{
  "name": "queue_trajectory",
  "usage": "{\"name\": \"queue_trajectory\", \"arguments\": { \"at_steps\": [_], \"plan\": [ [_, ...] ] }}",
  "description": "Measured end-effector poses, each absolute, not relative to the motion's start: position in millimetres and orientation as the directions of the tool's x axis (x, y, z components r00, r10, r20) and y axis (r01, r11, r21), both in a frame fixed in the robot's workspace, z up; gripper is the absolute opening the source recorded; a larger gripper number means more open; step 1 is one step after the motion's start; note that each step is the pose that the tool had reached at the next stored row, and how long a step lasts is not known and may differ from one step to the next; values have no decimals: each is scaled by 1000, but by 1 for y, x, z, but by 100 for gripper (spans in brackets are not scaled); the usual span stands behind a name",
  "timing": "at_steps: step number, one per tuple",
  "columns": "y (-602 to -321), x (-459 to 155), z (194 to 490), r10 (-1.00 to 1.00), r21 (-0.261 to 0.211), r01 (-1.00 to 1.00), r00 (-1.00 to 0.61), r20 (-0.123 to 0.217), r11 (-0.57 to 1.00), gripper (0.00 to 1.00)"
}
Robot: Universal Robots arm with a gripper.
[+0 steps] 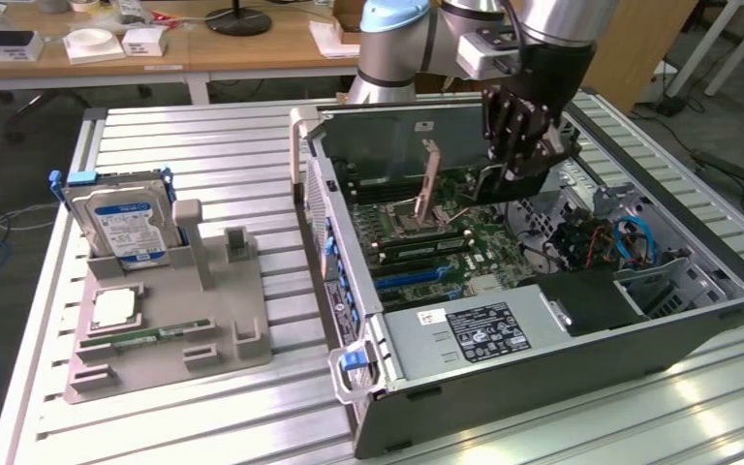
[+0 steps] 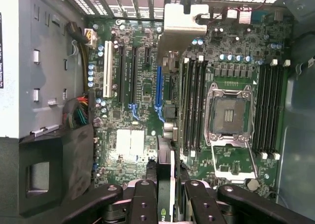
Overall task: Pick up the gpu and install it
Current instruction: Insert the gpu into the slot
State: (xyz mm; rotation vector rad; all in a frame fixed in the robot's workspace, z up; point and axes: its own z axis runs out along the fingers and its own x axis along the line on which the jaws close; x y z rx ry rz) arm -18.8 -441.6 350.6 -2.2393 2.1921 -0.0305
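grey plastic makes up the holder [image 1: 171, 334] on the exterior view's left, and a silver hard drive [image 1: 120, 225] with a blue label stands in it, with a chip [image 1: 113, 308] and a thin green memory stick [image 1: 139, 336] lying lower down. none of these is the card for this job.

next along is the open computer case [image 1: 541, 329], lying on its side on the metal table [image 1: 204, 145]. the green main board [image 1: 456, 242] shows inside it.

over the case hangs the gripper [image 1: 527, 145]. its black fingers [image 2: 142, 204] are closed on the gpu [image 2: 166, 184], which is a thin dark card held on its edge, pointing down at the board. in the wrist view the card's shiny metal end [image 2: 184, 27] sits near the back wall of the case.

the card is now above the board, still well above the blue slot [image 2: 158, 88], and its edge is not touching the slot.

to do this step well, i think the card should stay straight up and not lean. its long edge should line up with the slot all the way along. the metal end should meet the gap in the back wall. a slow, even push down looks best, because a crooked push could bend the card or hurt the slot.
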Motion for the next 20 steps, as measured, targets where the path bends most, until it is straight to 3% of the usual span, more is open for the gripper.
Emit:
{"name": "queue_trajectory", "arguments": {
  "at_steps": [20],
  "plan": [
    [-442, -24, 345, -1000, -19, -1000, -6, 9, 6, 26]
  ]
}}
